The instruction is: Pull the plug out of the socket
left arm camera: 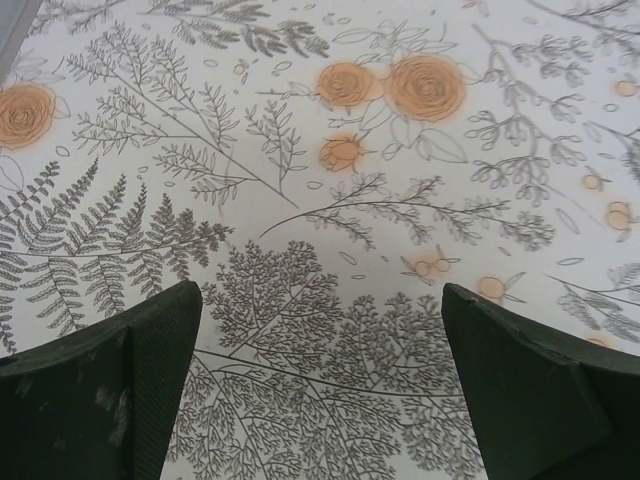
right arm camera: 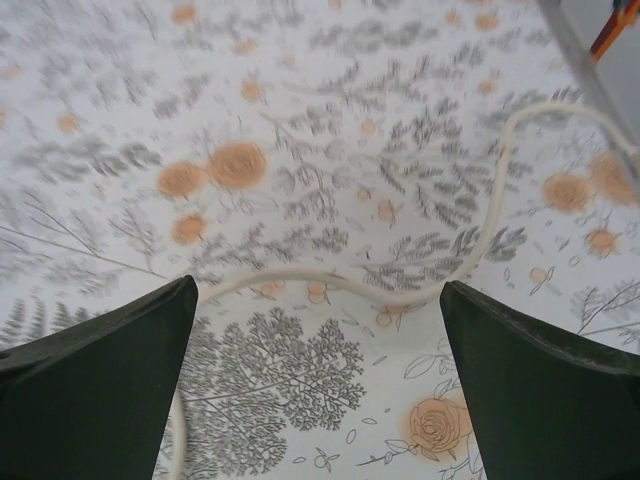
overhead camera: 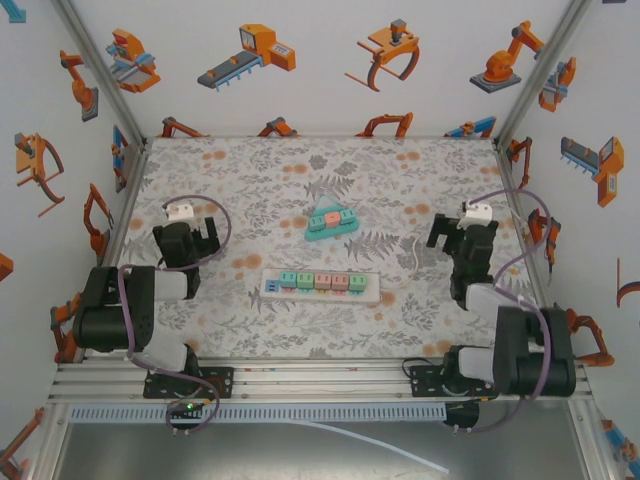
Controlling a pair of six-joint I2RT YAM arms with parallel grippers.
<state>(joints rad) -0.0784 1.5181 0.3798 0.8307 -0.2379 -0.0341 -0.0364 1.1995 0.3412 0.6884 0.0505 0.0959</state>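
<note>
The left gripper (left arm camera: 320,298) hangs over bare flowered cloth with its two dark fingers (left arm camera: 120,390) spread wide apart and nothing between them. The right gripper (right arm camera: 318,290) is also wide open and empty; a white cord (right arm camera: 400,298) lies in a loose curve on the cloth between and beyond its fingers (right arm camera: 100,390), touching neither.

From above, the white power strip (overhead camera: 372,292) lies flat near the middle of the table (overhead camera: 250,170), lengthwise from left to right, between the two arms and a little nearer the bases than the grippers are. A row of coloured plugs (overhead camera: 322,281) sits along its top, side by side: blue, teal, green, orange, pink and green. The cord leaves the strip's right end and runs up toward the right arm. Behind the strip, farther from the bases, rests a teal triangular adapter (overhead camera: 318,235) with small coloured blocks on it. Both grippers stand well apart from the strip, one to each side.
</note>
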